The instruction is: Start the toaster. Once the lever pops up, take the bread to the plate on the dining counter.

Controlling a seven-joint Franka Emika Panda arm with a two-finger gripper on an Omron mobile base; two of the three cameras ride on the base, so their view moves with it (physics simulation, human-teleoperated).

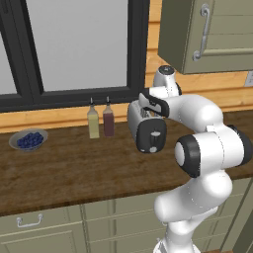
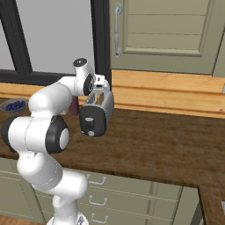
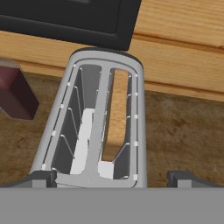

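The silver-grey toaster [image 1: 147,129] stands on the wooden kitchen counter, its black end panel [image 1: 152,138] facing the base. My gripper [image 1: 148,106] hangs just above its top slots, also seen from the right [image 2: 99,90]. In the hand view I look down at a slant into the toaster [image 3: 103,127]. A pale tan slice of bread [image 3: 118,111] stands in the right slot. The gripper [image 3: 113,178] is open, its fingertips [image 3: 40,177] wide apart on either side of the toaster's near end, holding nothing. The plate and the dining counter are out of view.
Two bottles, one yellowish [image 1: 93,123] and one dark red [image 1: 108,121], stand just left of the toaster. A grey bowl of blueberries [image 1: 28,140] sits far left. A window frame [image 1: 138,49] and a wall cabinet [image 1: 207,34] rise behind and above.
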